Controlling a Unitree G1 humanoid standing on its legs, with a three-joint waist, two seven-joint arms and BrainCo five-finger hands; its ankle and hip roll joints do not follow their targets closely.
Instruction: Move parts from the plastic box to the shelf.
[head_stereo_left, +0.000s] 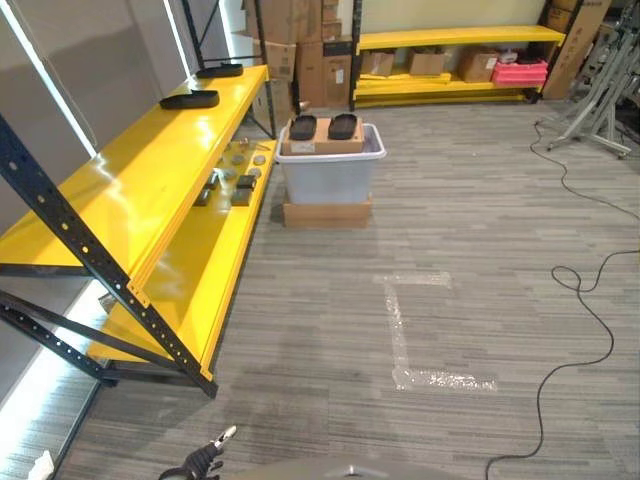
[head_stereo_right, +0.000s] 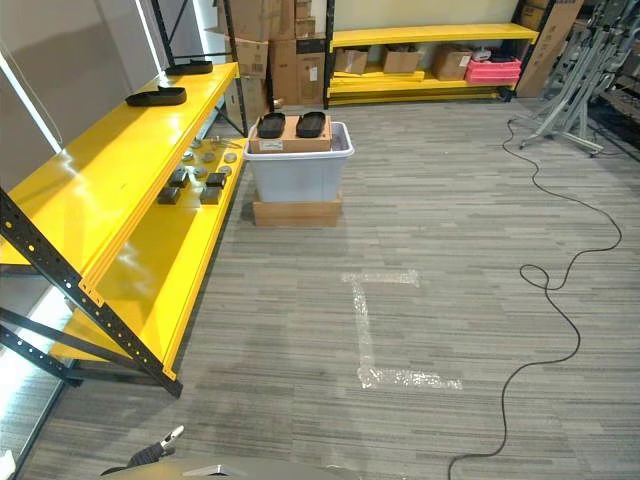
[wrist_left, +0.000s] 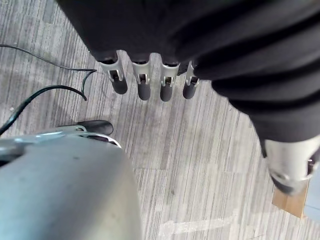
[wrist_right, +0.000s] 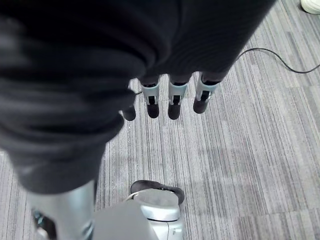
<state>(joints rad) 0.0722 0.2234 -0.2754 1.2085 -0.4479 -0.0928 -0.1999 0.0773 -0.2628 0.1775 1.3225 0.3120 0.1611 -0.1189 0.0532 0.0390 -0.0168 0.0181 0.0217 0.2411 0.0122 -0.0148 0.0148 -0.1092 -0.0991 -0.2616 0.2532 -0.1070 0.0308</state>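
Opaque rectangular plastic box (head_stereo_left: 330, 175) beside glossy yellow shelf (head_stereo_left: 140, 190), holding oval black parts (head_stereo_left: 322, 127).

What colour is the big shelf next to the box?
The shelf is bright yellow with a dark frame, clearest in the left eye view.

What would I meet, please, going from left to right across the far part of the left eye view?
Yellow shelf with two black trays → grey plastic box with a cardboard carton on top → pink crate on the far rack.
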